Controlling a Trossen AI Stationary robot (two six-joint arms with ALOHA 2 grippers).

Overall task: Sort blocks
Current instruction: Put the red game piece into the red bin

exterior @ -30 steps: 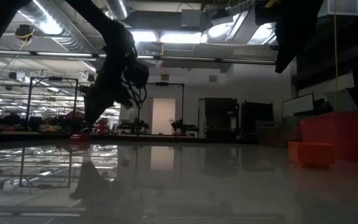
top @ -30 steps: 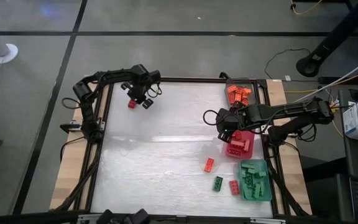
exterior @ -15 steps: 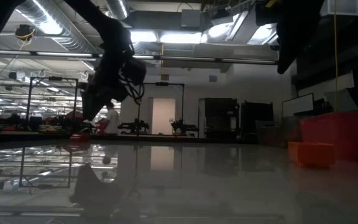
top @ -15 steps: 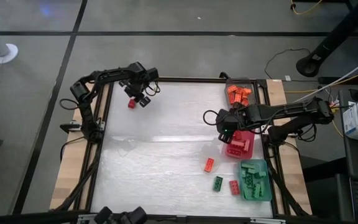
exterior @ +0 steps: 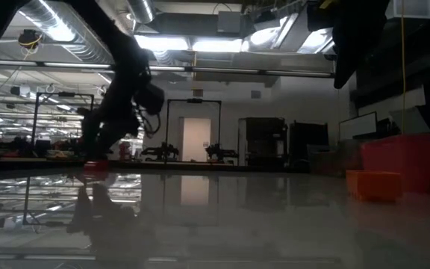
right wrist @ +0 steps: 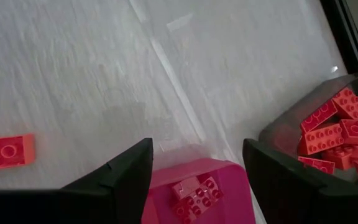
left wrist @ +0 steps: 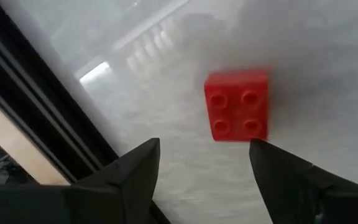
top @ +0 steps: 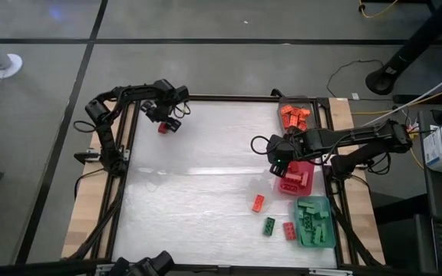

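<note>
A red two-by-two block (left wrist: 238, 104) lies studs up on the white table near its far left corner (top: 162, 128). My left gripper (left wrist: 204, 155) hovers open just above it (top: 166, 119), fingers pointing down, touching nothing. My right gripper (right wrist: 194, 155) hangs open and empty over the pink tray (right wrist: 197, 186) at the right (top: 278, 157). Loose blocks lie on the table by the trays: an orange one (top: 258, 202), a green one (top: 268, 225) and a red one (top: 289, 230).
Three trays line the right edge: a grey one (top: 307, 102) with orange blocks at the far end, the pink one (top: 307, 184) with red blocks, a teal one (top: 330, 230) with green blocks. The black table frame (left wrist: 36, 106) runs close beside the left gripper.
My left gripper has gone toward the table's left edge and a little down, and now stands over the red block. The block has stayed where it lay.
</note>
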